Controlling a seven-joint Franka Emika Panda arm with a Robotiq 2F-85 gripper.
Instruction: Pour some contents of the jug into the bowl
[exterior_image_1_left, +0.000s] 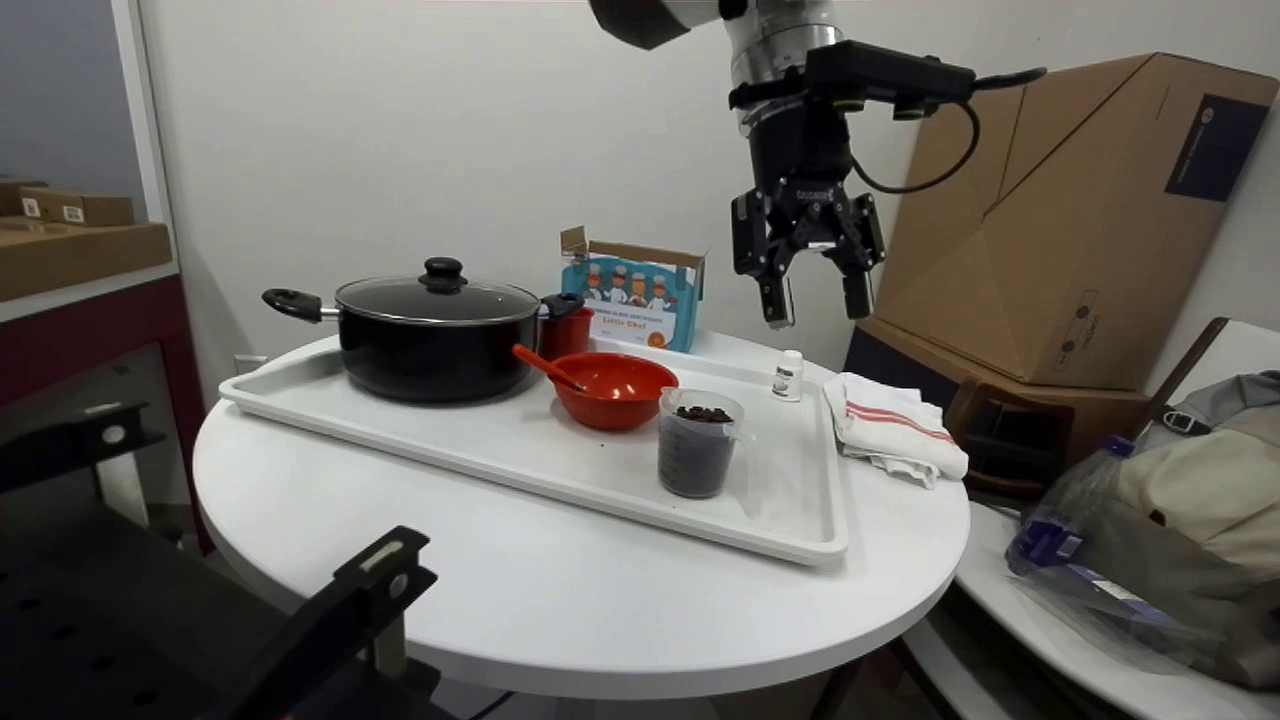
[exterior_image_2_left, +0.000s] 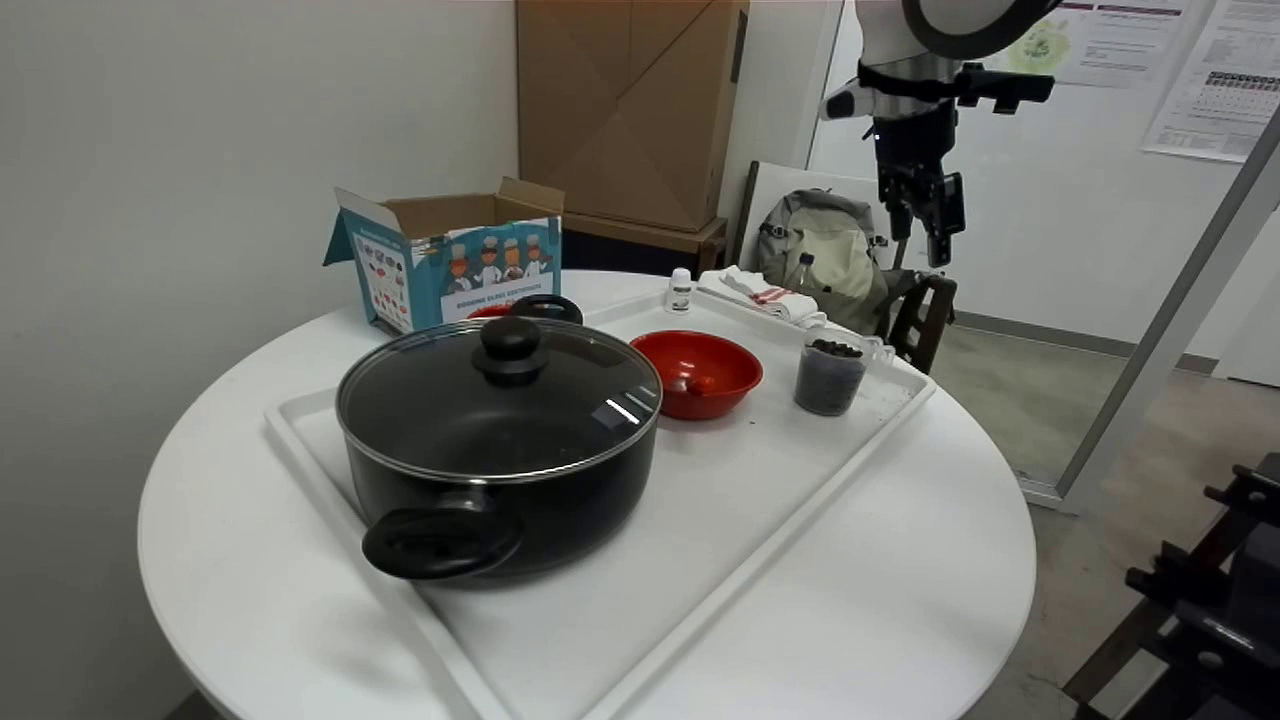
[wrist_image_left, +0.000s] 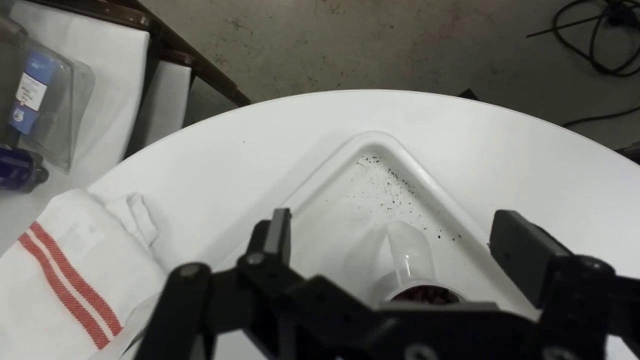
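A round white surface (exterior_image_1_left: 560, 590) carries the things; in an exterior view a big cardboard box (exterior_image_1_left: 1060, 230) stands beyond it, far right. A long white tray (exterior_image_1_left: 520, 440) lies on the surface, a lidded black pot (exterior_image_1_left: 440, 350) at its left end. On the far side of the tray is an open printed box (exterior_image_1_left: 630, 305). The tool (exterior_image_1_left: 818, 308) hangs high on the right, its fingers spread apart. A folded, red-striped white cloth (exterior_image_1_left: 890, 425) lies just beside the tray's right edge. The red bowl (exterior_image_1_left: 620, 405) sits on the tray, right of the pot. The jug (exterior_image_1_left: 697, 455) stands upright on the tray, near and to the right of the bowl, apart from it; dark pieces (exterior_image_1_left: 703, 413) show close to its rim. A small white bottle (exterior_image_1_left: 788, 376) stands in the tray's far right corner. A red spoon (exterior_image_1_left: 540, 362) rests in the bowl, handle over the left rim. In the wrist view, dark specks (wrist_image_left: 395, 180) lie in the tray corner by the jug.
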